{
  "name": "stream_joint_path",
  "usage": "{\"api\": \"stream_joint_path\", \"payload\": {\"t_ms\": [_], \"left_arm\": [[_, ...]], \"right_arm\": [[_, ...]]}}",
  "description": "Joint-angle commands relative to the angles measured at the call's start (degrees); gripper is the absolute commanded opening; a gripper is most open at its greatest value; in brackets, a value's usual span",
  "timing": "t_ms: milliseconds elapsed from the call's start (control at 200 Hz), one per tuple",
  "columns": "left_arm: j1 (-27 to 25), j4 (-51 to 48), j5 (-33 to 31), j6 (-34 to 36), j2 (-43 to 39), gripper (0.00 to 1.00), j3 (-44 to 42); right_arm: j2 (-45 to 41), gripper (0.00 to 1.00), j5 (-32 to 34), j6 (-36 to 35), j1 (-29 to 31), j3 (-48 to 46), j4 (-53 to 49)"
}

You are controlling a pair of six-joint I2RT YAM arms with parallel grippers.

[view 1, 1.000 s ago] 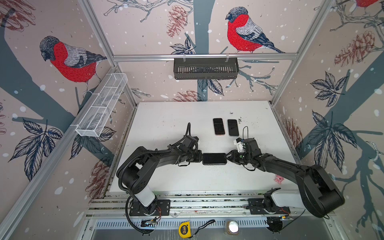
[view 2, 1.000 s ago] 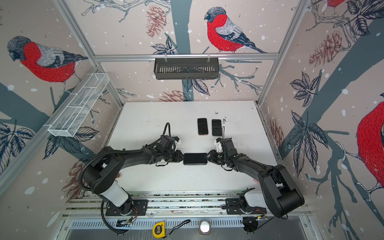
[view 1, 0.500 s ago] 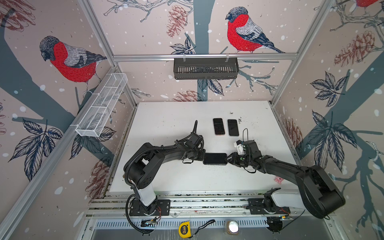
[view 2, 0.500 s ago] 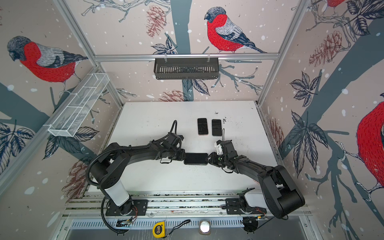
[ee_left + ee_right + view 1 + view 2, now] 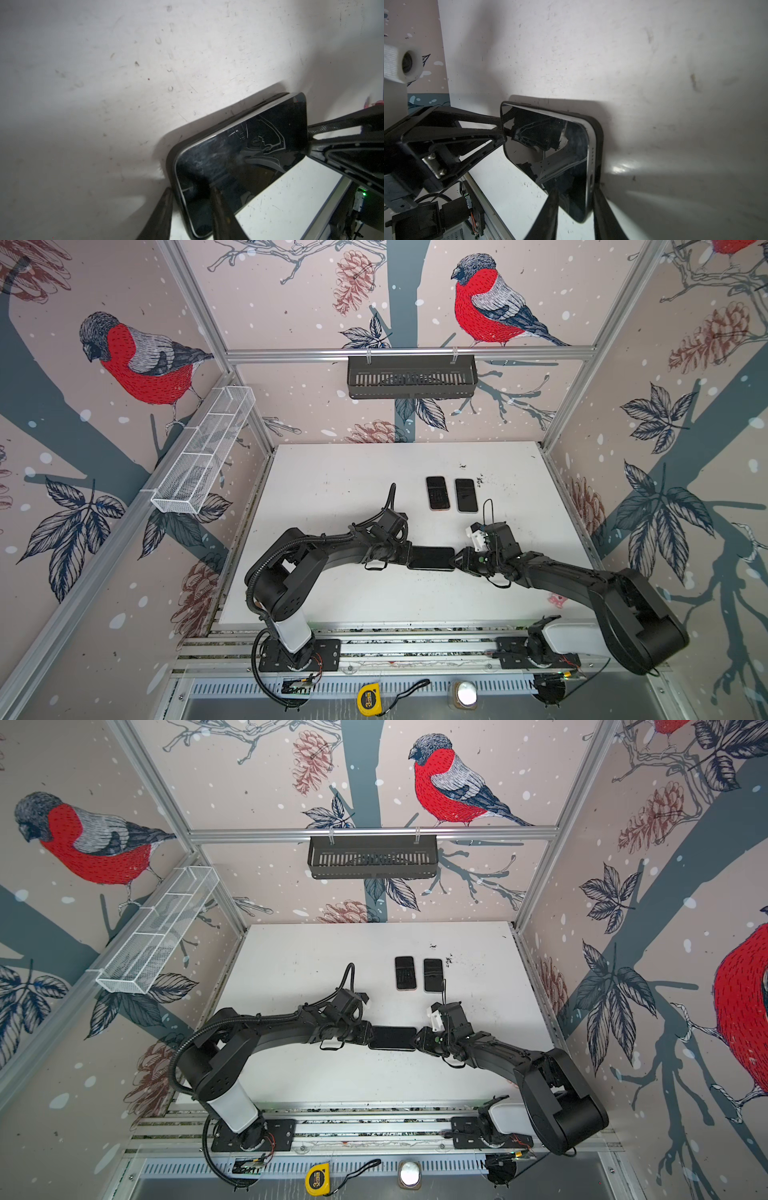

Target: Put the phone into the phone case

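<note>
A black phone (image 5: 430, 558) lies lengthwise in mid-table, held partly in a black phone case (image 5: 171, 158); both top views show it (image 5: 392, 1038). The left gripper (image 5: 409, 558) straddles its left end. In the left wrist view one finger lies over the screen (image 5: 239, 158) and the other stands off the case rim with a gap, so the gripper (image 5: 191, 190) is open. The right gripper (image 5: 455, 562) is shut on the right end. In its wrist view its fingers (image 5: 575, 192) press the screen and the case back (image 5: 600, 145), and the phone's silver edge (image 5: 591, 153) stands proud of the case.
Two more dark phones (image 5: 437, 492) (image 5: 465, 494) lie side by side behind the grippers. A black basket (image 5: 411, 377) hangs on the back wall and a white mesh basket (image 5: 203, 456) on the left wall. A pink scrap (image 5: 557, 599) lies under the right arm.
The left gripper's jaws have widened on the phone's left end and its wrist has turned. The right gripper keeps its hold; the phone has hardly moved.
</note>
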Motion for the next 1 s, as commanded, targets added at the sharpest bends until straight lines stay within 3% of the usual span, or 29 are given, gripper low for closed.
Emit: {"api": "stream_joint_path", "payload": {"t_ms": [0,535,756,996], "left_arm": [[-0.2,-6.9,0.0,0.9,-1.1,0.35,-0.5],[-0.5,-9.7,-2.6,1.5,0.2,0.33,1.5],[-1.8,-14.7,-8.3,2.7,2.8,0.2,4.8],[-2.6,-16.0,-9.5,2.9,2.6,0.16,4.8]], "right_arm": [[-0.3,0.3,0.0,-0.4,0.1,0.1,1.0],[-1.0,0.3,0.0,-0.3,0.1,-0.2,0.6],[-1.4,0.31,0.1,-0.3,0.1,-0.3,0.5],[-1.6,0.3,1.0,-1.3,0.1,0.4,-1.1]]}}
